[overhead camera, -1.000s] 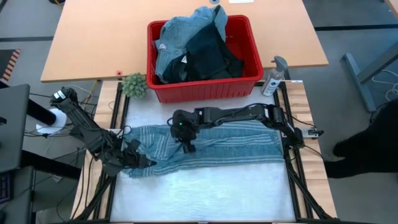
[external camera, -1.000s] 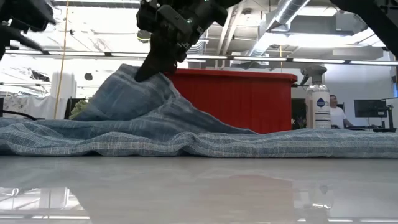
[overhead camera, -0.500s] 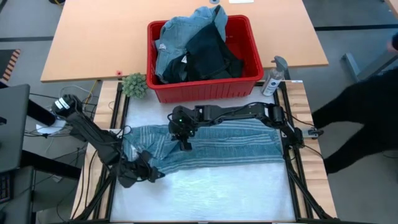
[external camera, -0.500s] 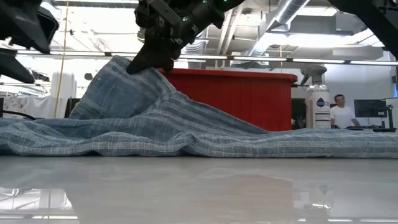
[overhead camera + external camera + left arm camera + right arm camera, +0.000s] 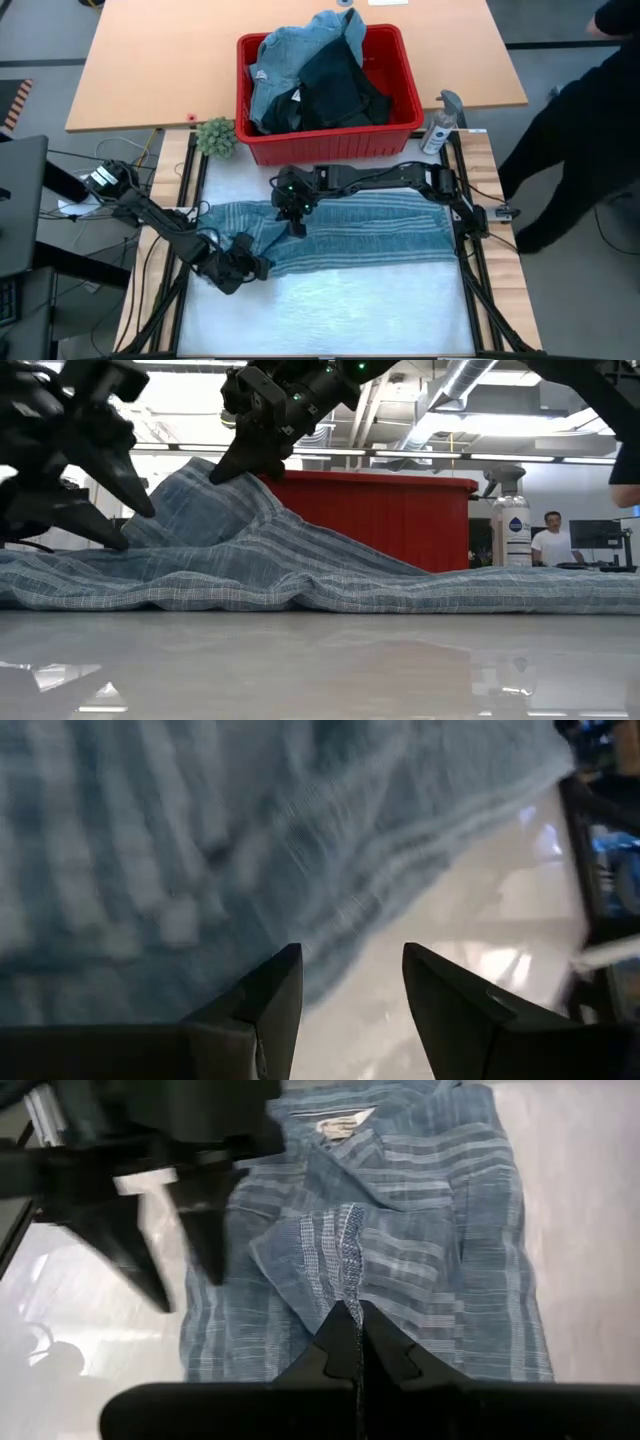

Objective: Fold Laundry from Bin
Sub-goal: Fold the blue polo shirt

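Overhead first: striped shirt spread across the white mat just in front of the red bin, which sits at the far edge stuffed with more laundry, while my right gripper reaches over to the shirt's left part and my left gripper sits low at the cloth's near left corner. Table-level now, and my right gripper has its fingers pressed together on a fold, holding it up in a peak above the flat cloth, my left gripper beside it with fingers spread. Wrist views: my left fingers stand apart over the shirt's edge, gripping nothing, and my right fingers pinch a striped hem.
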